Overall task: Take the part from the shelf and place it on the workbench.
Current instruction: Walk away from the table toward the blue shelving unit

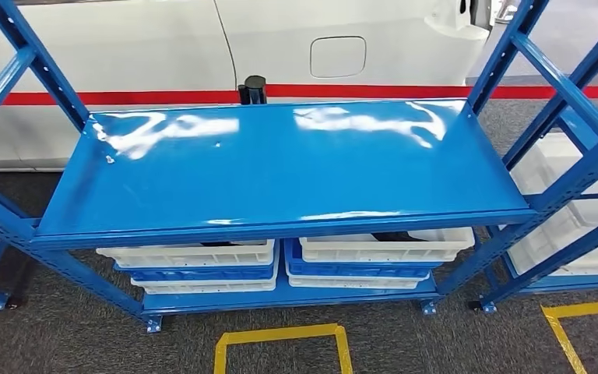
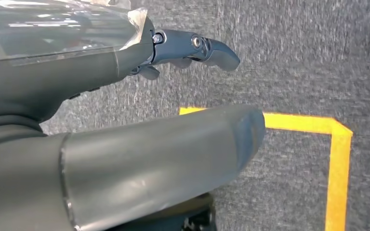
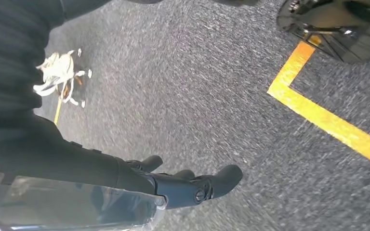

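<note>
Left hand [image 2: 125, 159]: I see it hanging over the carpet [image 2: 294, 62], fingers apart, holding nothing.
Shelf [image 1: 280, 175]: top board bare and glossy; white trays [image 1: 195, 255] sit beneath.
Part: I can't find it; a dark shape shows in the right-hand tray [image 1: 385, 248], unclear.
Right hand [image 3: 188, 185]: fingers loosely extended, nothing held.
Progress: fits either before pickup or after delivery; no workbench visible.
</note>
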{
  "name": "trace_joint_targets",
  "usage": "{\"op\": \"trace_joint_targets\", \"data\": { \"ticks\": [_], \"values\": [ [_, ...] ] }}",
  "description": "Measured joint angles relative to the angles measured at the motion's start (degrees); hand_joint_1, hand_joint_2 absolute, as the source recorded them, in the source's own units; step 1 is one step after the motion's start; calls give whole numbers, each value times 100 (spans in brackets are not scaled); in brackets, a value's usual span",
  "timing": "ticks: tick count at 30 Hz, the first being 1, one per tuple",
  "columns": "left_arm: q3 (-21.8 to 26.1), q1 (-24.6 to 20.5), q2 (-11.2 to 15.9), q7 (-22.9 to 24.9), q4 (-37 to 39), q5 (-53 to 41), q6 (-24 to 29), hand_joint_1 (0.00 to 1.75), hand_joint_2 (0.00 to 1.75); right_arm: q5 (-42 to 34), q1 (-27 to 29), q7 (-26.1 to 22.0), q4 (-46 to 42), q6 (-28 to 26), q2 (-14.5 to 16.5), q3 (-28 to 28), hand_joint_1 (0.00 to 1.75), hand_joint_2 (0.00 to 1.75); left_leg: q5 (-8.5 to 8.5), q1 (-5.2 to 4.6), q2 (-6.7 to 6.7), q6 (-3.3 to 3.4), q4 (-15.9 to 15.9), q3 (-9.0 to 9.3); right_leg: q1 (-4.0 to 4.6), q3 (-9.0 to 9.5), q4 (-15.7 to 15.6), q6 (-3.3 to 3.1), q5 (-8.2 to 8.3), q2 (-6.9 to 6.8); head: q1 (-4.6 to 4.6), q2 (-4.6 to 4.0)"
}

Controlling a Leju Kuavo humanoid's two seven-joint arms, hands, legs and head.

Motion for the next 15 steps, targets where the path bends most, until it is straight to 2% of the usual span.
{"op": "trace_joint_targets", "data": {
  "ticks": [1,2,3,4,5,6,7,8,9,10,11,14,15],
  "values": [
    [1,2,-4,0,1,1,0,0,0,0,8,1,0,0,-3,0,0,175,2,-1,-54,4,2,-7,-5,-194,390,0,-139,39,4,0],
    [1,10,-7,1,1,1,-1,0,0,0,17,2,0,0,-7,0,0,175,3,0,-110,4,4,-10,-11,-339,662,19,-212,53,3,0],
    [2,18,-8,1,2,1,0,0,0,0,24,4,0,0,-10,0,0,175,3,3,-164,2,8,-9,-19,-383,719,59,-187,59,3,0],
    [3,24,-8,2,2,1,1,0,0,1,28,5,0,0,-13,0,0,175,1,8,-220,-3,13,-4,-32,-309,531,115,-67,64,2,0],
    [4,25,-9,2,2,1,1,0,0,1,27,7,0,0,-17,0,0,175,-3,15,-276,-16,22,1,-50,-139,151,176,111,89,3,0],
    [5,23,-9,1,2,1,2,0,0,2,24,8,0,1,-20,0,0,131,-11,16,-327,-40,40,-1,-75,50,-274,223,277,156,7,0],
    [5,21,-9,2,2,1,4,0,0,2,21,8,0,2,-20,0,0,87,-26,9,-371,-72,63,-9,-90,201,-619,229,405,211,8,0],
    [6,22,-7,2,2,1,8,0,0,4,15,8,0,2,-16,0,0,44,-37,-1,-401,-106,82,-21,-97,297,-827,203,472,259,8,0],
    [7,23,-4,4,2,1,12,0,0,7,10,8,0,-3,-12,0,0,0,-42,-10,-418,-137,89,-32,-91,325,-895,152,490,285,7,0],
    [7,26,-1,5,2,0,15,0,0,10,7,8,0,-15,-9,0,0,0,-47,-11,-426,-156,91,-38,-87,329,-901,100,504,267,6,0],
    [8,29,1,6,2,-1,17,0,0,13,4,7,0,-37,-10,0,0,0,-38,-6,-424,-138,84,-40,-84,334,-904,73,512,262,3,0],
    [9,28,4,6,2,-7,18,0,0,16,4,-4,0,-93,-13,-2,0,0,-32,4,-416,-23,69,-27,-74,340,-913,42,528,263,0,0],
    [9,25,4,6,2,-10,17,0,0,16,3,-7,0,-102,-10,-2,0,0,-35,6,-414,-10,60,-19,-67,343,-913,36,529,263,0,0]
  ]
}}
